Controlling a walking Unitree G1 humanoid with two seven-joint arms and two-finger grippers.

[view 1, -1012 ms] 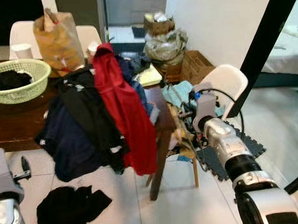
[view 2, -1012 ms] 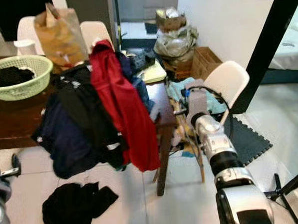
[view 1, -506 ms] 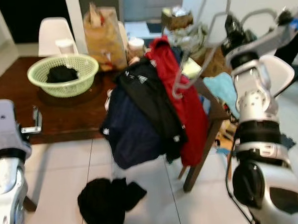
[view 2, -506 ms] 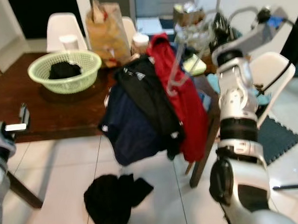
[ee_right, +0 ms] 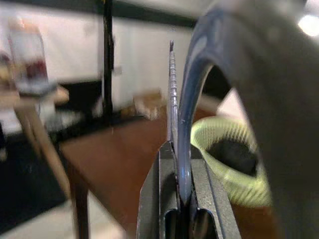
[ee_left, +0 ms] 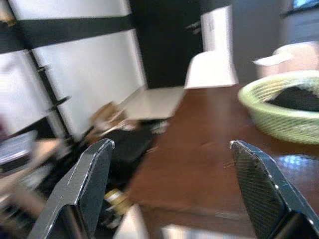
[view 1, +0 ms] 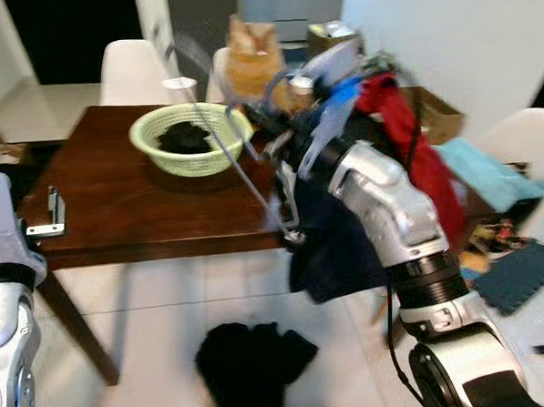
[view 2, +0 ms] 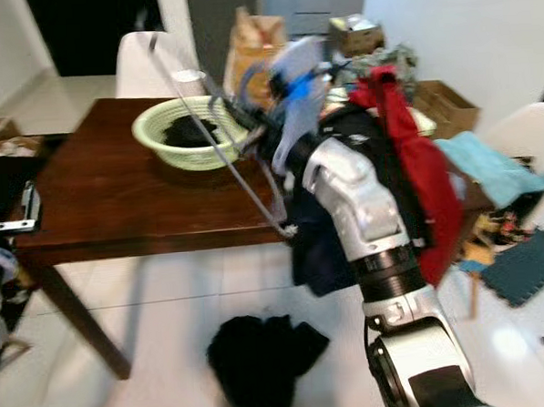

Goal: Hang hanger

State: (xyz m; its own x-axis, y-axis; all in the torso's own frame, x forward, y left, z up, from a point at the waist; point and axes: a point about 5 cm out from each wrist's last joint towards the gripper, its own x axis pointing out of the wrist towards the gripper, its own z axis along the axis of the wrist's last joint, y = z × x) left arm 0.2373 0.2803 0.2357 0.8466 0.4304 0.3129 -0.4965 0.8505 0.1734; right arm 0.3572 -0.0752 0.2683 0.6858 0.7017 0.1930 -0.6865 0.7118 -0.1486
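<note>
My right gripper (view 1: 259,124) is shut on a thin grey hanger (view 1: 238,164), held above the brown table (view 1: 135,211) just beside the green basket (view 1: 191,139). The hanger's long bar slants from up over the basket down to the table's front edge. In the right wrist view the fingers (ee_right: 154,199) pinch the hanger's thin edge (ee_right: 173,99), with the basket (ee_right: 224,159) beyond. My left gripper (ee_left: 172,144) is open with nothing in it and sits low at the table's left end (view 1: 53,210).
A heap of clothes with a red garment (view 1: 415,150) and a navy one (view 1: 338,246) hangs off the table's right end. A black garment (view 1: 249,369) lies on the tiled floor. White chairs (view 1: 133,69) stand behind the table and a paper bag (view 1: 250,54) on it, at its back.
The view has swung left along the table. My right arm has risen from beside the chair and carried the hanger across, from above the clothes heap to beside the basket.
</note>
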